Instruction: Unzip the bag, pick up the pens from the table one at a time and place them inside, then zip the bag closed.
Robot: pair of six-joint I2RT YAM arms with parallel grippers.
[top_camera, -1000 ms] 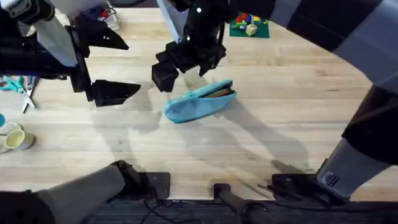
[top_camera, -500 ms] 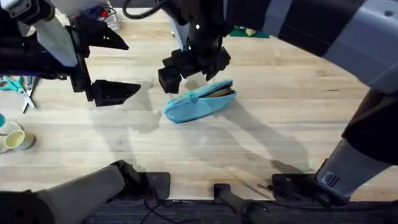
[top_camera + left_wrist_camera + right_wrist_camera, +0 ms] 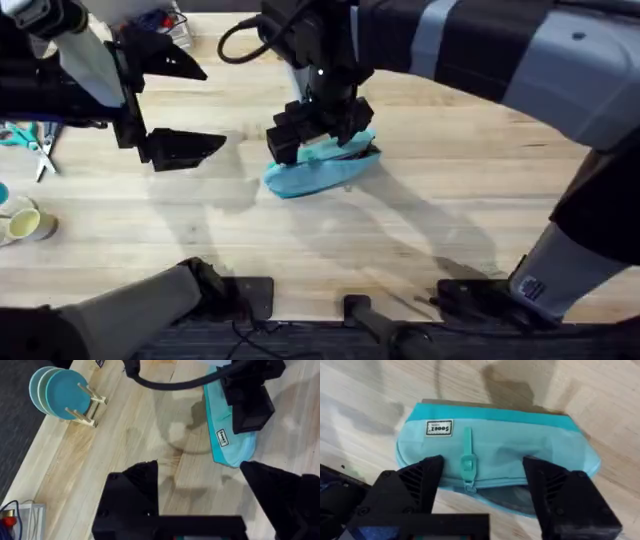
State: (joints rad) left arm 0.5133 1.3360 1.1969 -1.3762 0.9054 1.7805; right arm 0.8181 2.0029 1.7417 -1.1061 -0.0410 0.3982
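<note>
So the bag [image 3: 318, 168] is lying on the table [image 3: 440, 180] roughly in the middle, light blue, long side running diagonally in the overhead view. The right gripper [image 3: 312, 135] is coming down directly over it, fingers spread wide, one on each side of the pouch's width, not clamped on anything. From the right wrist cam you can see the bag [image 3: 495, 455] pretty well: small white label [image 3: 439, 428] near one end, the zipper pull tab [image 3: 467, 462] lying flat across the fabric right between the two fingers, and the zipper looks partly open with a dark gap along the near edge. The left gripper [image 3: 170, 105] hangs off to the left, well apart from the bag, jaws wide open and empty. Its wrist cam catches a few plates on a wooden stand [image 3: 62, 397].
</note>
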